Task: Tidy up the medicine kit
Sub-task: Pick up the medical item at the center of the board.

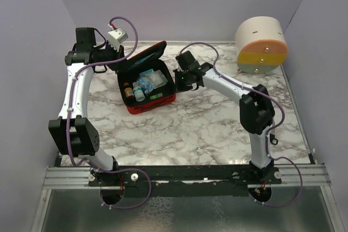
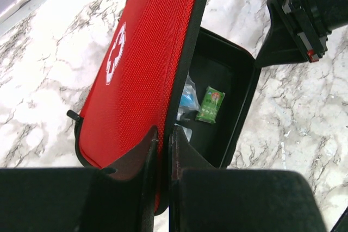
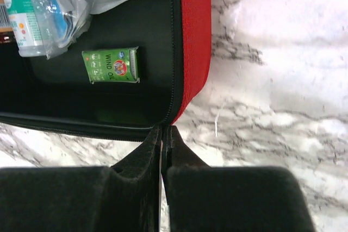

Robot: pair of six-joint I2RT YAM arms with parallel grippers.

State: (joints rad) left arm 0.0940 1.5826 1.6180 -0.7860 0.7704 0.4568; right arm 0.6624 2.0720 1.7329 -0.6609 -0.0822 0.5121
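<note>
Kit [image 1: 153, 104] looks light, semi-stiff; rims likely the best holds. Left gripper [image 2: 163, 140] pinches lid [image 2: 147, 52] edge; right gripper [image 3: 163, 132] closed, tips at base rim.

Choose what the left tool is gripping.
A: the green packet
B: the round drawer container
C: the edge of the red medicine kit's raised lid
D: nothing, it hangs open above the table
C: in the left wrist view the left tool is shut on the lid edge of the medicine kit, with the red fabric pinched in it.
</note>
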